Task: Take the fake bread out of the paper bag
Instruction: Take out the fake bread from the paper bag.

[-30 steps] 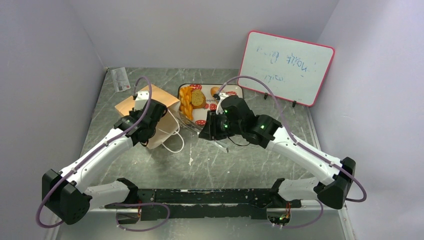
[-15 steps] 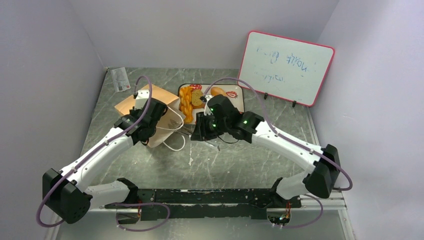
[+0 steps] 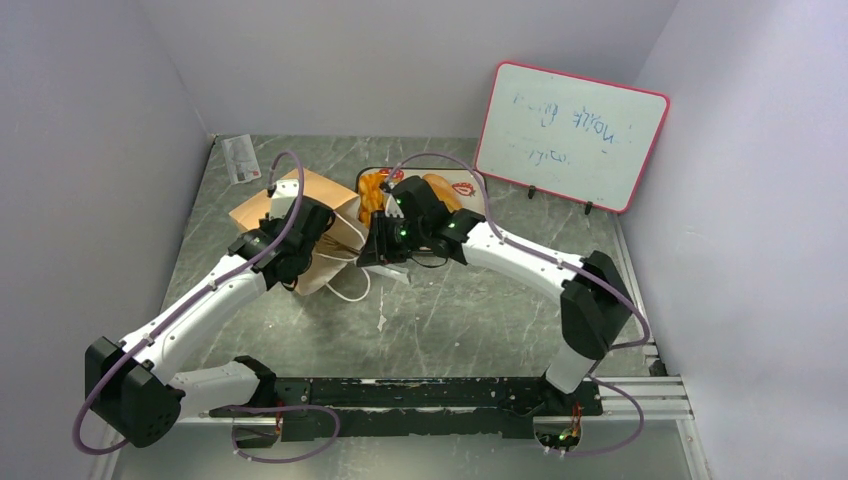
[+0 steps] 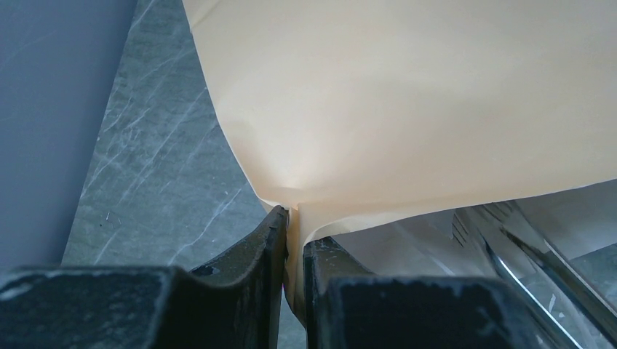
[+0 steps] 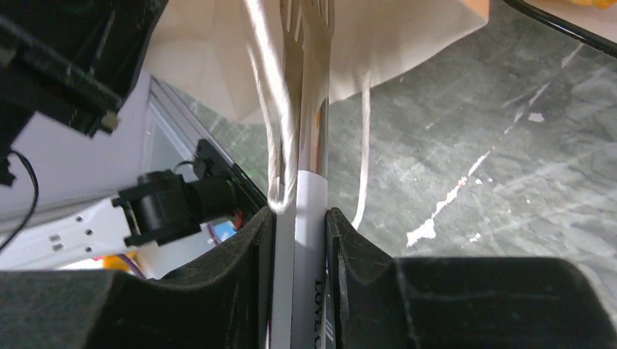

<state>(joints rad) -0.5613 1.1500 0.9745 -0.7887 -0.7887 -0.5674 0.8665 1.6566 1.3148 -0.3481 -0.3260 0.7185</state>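
Observation:
The tan paper bag (image 3: pixel 300 205) lies tilted at the table's middle left, its white cord handles (image 3: pixel 350 285) trailing on the table. My left gripper (image 3: pixel 312 248) is shut on the bag's mouth edge; in the left wrist view the paper (image 4: pixel 407 94) is pinched between the fingers (image 4: pixel 295 225). My right gripper (image 3: pixel 365 250) is shut on slim silver tongs (image 5: pixel 309 109), whose tips point at the bag mouth (image 5: pixel 393 36). Fake bread (image 3: pixel 372 190) lies on the tray (image 3: pixel 470 185) behind the right arm. Whatever is inside the bag is hidden.
A pink-framed whiteboard (image 3: pixel 570 135) leans at the back right. A small card (image 3: pixel 240 158) lies at the back left corner. Grey walls close in the table on three sides. The left arm's wrist (image 5: pixel 65 58) is close to the tongs.
The right arm has swung left from in front of the tray to the bag's mouth, carrying the tongs. The left arm and the bag have stayed put.

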